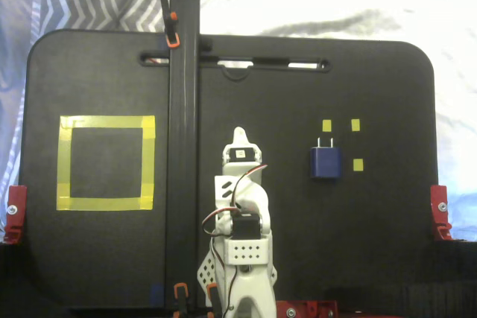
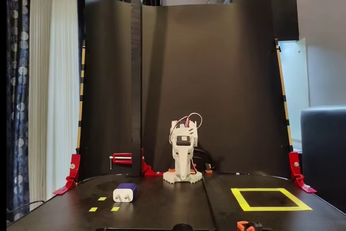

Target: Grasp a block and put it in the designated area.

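Observation:
The block (image 1: 326, 161) is a small navy rectangle with two light prongs, lying flat on the black board; it also shows at the left in a fixed view (image 2: 125, 192). My gripper (image 1: 240, 136) sits folded at the board's middle, its white fingers closed to a single tip with nothing in them. It is well apart from the block, which lies to its right in a fixed view. The designated area (image 1: 106, 123) is a wide yellow tape square at the left, seen at the right in the front-facing fixed view (image 2: 275, 208). Nothing lies inside it.
Three tiny yellow tape squares (image 1: 355, 124) surround the block. A flat black bar lies between the arm (image 2: 184, 155) and the yellow square. Red clamps (image 1: 15, 214) (image 1: 440, 210) grip the board's edges. A black backdrop (image 2: 216, 79) rises behind the arm.

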Robot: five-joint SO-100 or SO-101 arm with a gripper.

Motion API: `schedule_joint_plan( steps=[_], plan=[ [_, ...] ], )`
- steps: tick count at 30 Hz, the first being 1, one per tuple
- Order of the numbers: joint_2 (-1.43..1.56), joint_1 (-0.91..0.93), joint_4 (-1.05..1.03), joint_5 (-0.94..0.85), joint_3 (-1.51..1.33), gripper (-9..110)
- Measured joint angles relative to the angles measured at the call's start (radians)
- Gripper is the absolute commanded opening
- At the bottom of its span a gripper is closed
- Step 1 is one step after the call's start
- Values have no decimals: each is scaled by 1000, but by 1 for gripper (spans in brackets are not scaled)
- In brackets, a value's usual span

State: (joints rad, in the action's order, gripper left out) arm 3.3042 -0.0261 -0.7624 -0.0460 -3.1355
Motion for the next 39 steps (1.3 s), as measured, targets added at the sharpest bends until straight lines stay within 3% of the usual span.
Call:
schedule_joint_plan(
  steps=[14, 26, 39],
  plan=[
    [-61, 48, 97, 0, 9, 0],
    [-385, 121, 106, -87, 350, 0],
    [-675, 135, -173, -334, 775, 0]
  ],
)
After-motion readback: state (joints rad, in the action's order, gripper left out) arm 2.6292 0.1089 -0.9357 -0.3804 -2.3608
